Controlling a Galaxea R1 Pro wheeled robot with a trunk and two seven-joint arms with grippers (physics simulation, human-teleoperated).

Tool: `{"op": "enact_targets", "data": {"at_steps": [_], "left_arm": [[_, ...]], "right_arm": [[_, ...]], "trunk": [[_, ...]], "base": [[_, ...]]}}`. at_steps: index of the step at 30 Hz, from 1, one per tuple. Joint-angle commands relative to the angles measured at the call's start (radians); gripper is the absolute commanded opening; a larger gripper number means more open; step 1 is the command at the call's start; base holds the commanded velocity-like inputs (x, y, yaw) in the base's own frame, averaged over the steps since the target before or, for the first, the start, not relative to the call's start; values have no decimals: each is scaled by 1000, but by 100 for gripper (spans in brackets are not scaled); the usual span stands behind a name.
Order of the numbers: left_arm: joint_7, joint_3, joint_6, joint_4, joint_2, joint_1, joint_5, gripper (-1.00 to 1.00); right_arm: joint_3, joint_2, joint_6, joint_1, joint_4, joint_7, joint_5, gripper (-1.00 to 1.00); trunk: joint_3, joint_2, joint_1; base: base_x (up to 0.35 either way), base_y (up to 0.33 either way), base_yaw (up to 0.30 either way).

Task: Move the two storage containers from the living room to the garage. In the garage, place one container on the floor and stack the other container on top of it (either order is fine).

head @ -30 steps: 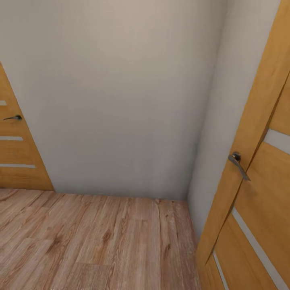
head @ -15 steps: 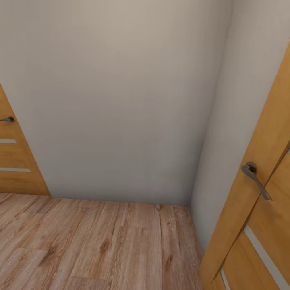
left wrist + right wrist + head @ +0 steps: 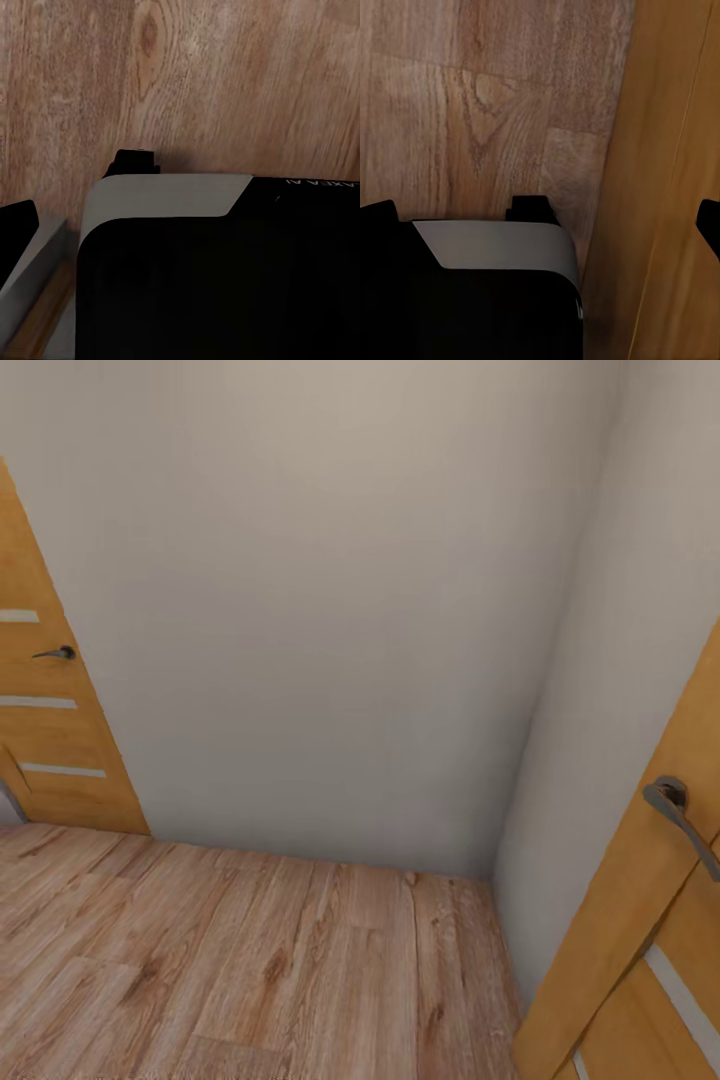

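Ahead of the robot stands a plain pale wall (image 3: 330,610) meeting light wood plank floor (image 3: 250,960), with a honey-coloured door (image 3: 45,700) at the left and another (image 3: 650,920) close at the right. Over the last second the whole head view has slid — the right door's handle (image 3: 680,815) now sits nearer the frame's edge and the left door shows more — so the camera is turning, not the room. No storage container is in sight; the robot seems in transit. Both arms' fingers are spread.

Both honey-coloured doors (image 3: 50,690) are cut off by the frame edges.
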Motion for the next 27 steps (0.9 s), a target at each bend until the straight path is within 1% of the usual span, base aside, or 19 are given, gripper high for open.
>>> {"op": "enact_targets", "data": {"at_steps": [1,4,7,20,23,27], "left_arm": [[2,0,-2,1,0,-1,7,100],[2,0,-2,1,0,-1,7,100],[2,0,-2,1,0,-1,7,100],[2,0,-2,1,1,-1,7,100],[2,0,-2,1,1,-1,7,100],[2,0,-2,1,1,-1,7,100]], "right_arm": [[8,1,-6,-1,3,0,-10,100],[8,1,-6,-1,3,0,-10,100],[9,1,-6,-2,3,0,-10,100],[9,2,-4,-1,3,0,-10,100],[9,3,-5,-1,3,0,-10,100],[8,2,-6,-1,3,0,-10,100]], "trunk": [[-1,-1,0],[-1,-1,0],[-1,-1,0],[-1,-1,0],[-1,-1,0],[-1,-1,0]], "base": [[0,0,231],[16,0,106],[168,0,28],[313,0,3],[288,0,148],[221,0,245]]}}
